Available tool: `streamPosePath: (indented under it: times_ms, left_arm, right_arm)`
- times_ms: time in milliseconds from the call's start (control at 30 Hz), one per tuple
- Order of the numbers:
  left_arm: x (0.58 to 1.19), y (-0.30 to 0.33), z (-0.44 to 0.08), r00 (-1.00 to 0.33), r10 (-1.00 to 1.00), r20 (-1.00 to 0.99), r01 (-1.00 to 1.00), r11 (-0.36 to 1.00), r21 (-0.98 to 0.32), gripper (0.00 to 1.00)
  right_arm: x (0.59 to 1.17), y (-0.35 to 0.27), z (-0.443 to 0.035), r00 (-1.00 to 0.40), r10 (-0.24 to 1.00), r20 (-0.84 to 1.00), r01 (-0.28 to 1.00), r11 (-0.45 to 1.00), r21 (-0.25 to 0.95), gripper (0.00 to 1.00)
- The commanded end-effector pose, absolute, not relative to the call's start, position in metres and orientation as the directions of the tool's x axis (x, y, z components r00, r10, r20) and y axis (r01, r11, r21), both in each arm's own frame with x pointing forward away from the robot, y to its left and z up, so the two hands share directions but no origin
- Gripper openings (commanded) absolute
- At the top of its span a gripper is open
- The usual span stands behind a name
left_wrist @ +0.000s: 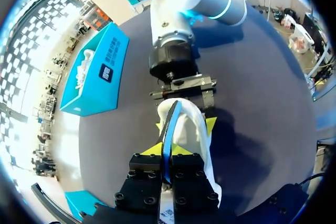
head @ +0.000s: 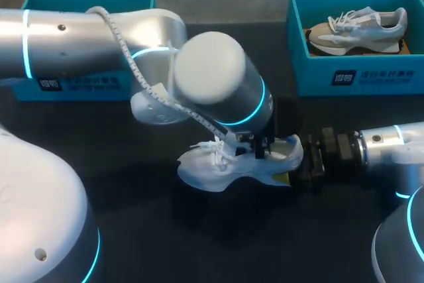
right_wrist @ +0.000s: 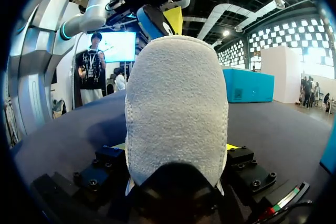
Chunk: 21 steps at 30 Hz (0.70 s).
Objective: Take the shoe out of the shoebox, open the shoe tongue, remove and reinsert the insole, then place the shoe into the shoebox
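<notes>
The white shoe (head: 218,167) is pointing its toe left at the middle of the dark table (head: 152,230). The right gripper (head: 291,160), coming in low from the right, is clamping its fuzzy, rounded heel from both sides. The left arm is bending down over the shoe, and the left gripper (left_wrist: 169,150) is pinching the thin blue insole (left_wrist: 169,124) edge-on. A teal cardboard shoebox (head: 318,74) is sitting at the far right.

L arm (head: 218,77) overhangs shoe (head: 212,167), R gripper (head: 291,164) blocks its heel end; near-side table (head: 199,243) is free.
</notes>
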<state>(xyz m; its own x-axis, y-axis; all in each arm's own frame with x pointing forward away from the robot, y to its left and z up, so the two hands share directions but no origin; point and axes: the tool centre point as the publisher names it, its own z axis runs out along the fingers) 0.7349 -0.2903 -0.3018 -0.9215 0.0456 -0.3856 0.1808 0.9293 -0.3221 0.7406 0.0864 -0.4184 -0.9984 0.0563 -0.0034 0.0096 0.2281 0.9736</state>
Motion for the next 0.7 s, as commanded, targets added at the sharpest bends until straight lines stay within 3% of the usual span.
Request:
streamPosePath:
  times_ms: [33, 700]
  left_arm:
    - [0.733, -0.293, -0.297, -0.928, 0.058, -0.368, 0.196, 0.916, -0.351, 0.0]
    - [0.711, -0.321, -0.278, -0.962, 0.111, -0.249, 0.223, 0.846, -0.484, 0.0]
  right_arm:
    - [0.74, 0.088, -0.421, -0.998, 0.057, -0.005, 0.009, 0.23, 0.973, 0.0]
    - [0.74, 0.088, -0.421, -0.998, 0.057, -0.005, 0.009, 0.23, 0.973, 0.0]
